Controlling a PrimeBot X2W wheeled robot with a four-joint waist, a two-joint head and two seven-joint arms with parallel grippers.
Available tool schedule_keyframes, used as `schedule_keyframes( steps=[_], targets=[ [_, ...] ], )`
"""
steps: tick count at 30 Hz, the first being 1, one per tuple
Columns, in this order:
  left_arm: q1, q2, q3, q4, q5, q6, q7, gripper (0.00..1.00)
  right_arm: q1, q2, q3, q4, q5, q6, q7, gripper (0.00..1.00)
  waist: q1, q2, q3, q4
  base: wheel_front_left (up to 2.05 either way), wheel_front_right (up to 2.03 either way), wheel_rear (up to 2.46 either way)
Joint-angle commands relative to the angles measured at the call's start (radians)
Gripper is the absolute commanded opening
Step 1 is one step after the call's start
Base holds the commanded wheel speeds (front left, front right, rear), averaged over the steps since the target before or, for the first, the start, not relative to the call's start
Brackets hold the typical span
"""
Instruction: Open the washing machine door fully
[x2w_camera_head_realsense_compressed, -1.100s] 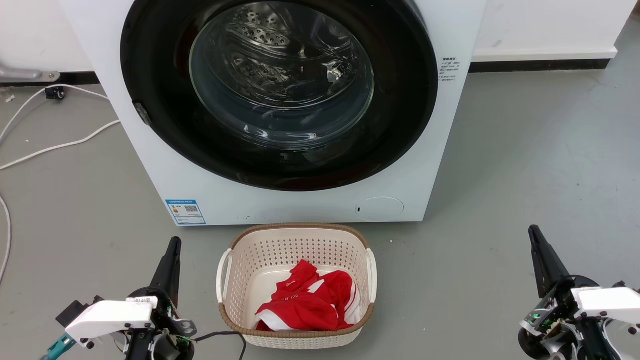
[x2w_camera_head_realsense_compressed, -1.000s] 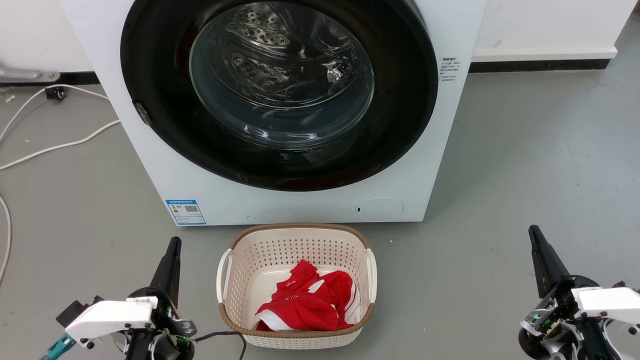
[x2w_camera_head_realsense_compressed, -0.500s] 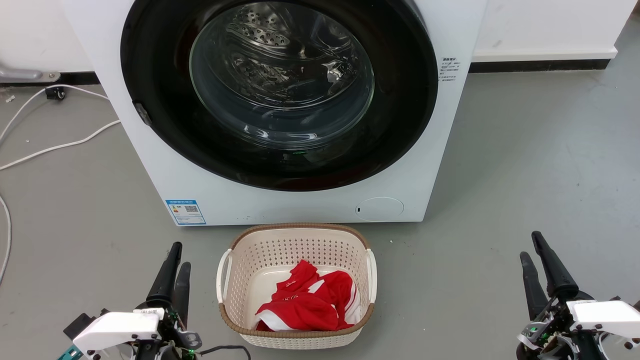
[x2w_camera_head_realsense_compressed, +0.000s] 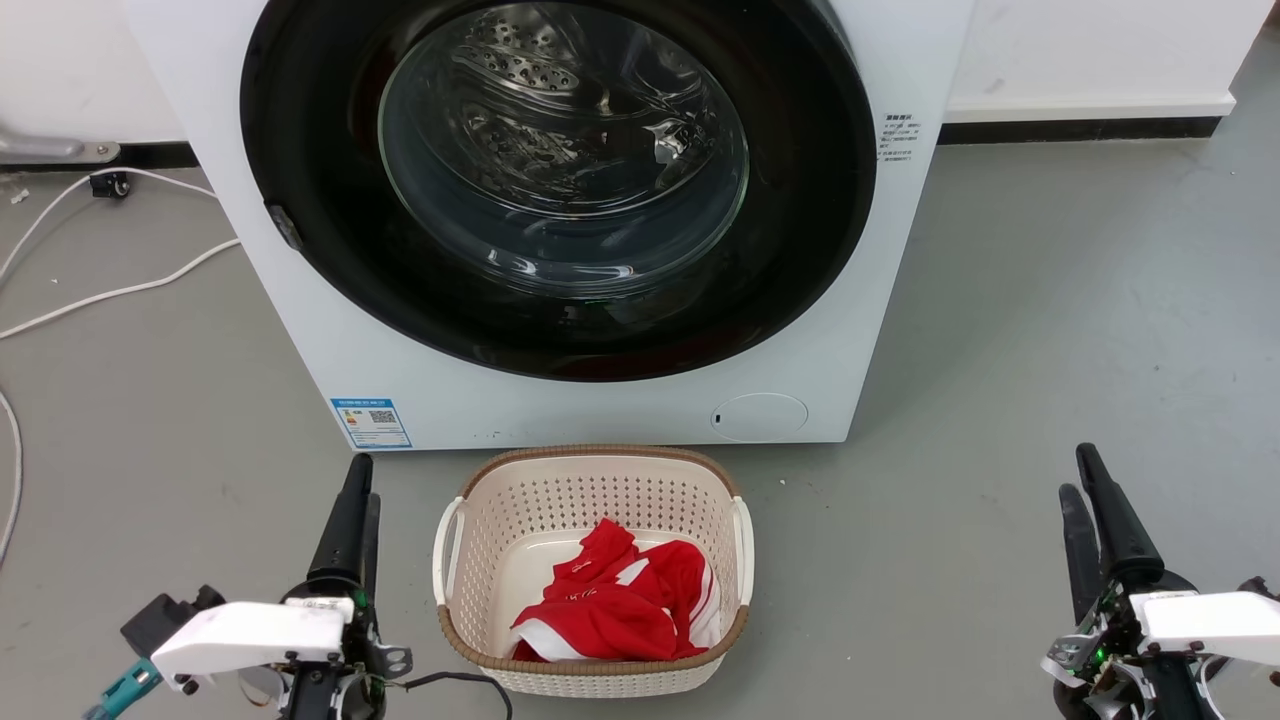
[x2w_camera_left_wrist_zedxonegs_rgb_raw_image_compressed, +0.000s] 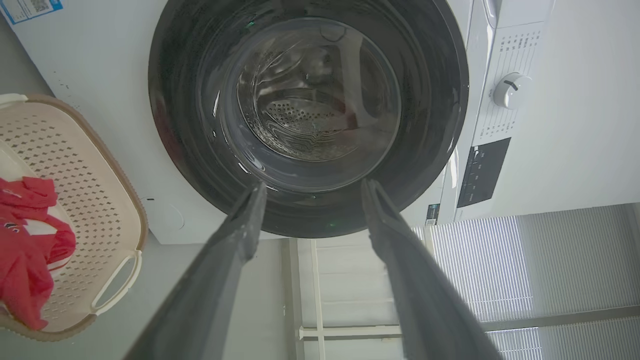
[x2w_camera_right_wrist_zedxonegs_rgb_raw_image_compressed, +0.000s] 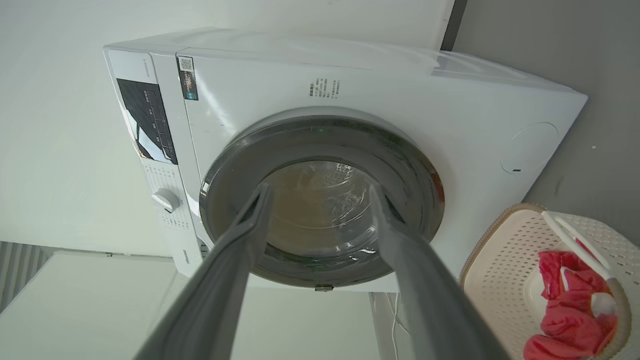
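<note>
1. The washing machine (x2w_camera_head_realsense_compressed: 600, 410) fills the upper centre of your head view, a white box on grey floor.
2. The washing machine door (x2w_camera_head_realsense_compressed: 560, 180) sits closed against its front, a glossy black ring around clear glass.
3. A beige basket (x2w_camera_head_realsense_compressed: 600, 455) stands just below the machine, at lower centre.
4. A red garment (x2w_camera_head_realsense_compressed: 620, 600) lies crumpled inside it.
5. Your left gripper (x2w_camera_head_realsense_compressed: 362, 480) hovers at lower left and your right gripper (x2w_camera_head_realsense_compressed: 1077, 470) at lower right. Both have their fingers spread, hold nothing, and are well apart from the door.
</note>
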Motion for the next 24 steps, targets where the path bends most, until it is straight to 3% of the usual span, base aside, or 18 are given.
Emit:
schedule_keyframes(
  steps=[1, 24],
  targets=[
    [-0.028, 0.004, -0.009, -0.032, 0.042, -0.002, -0.011, 1.0, -0.011, -0.002, 0.001, -0.03, -0.036, 0.0, -0.011, 1.0, 0.0, 0.0, 0.0, 0.0, 0.0, 0.0, 0.0],
    [-0.021, 0.003, -0.044, -0.142, 0.527, -0.003, -0.099, 1.0, 0.009, 0.003, 0.057, -0.144, -0.636, 0.0, -0.095, 1.0, 0.0, 0.0, 0.012, 0.005, 0.0, 0.0, 0.0]
  ],
)
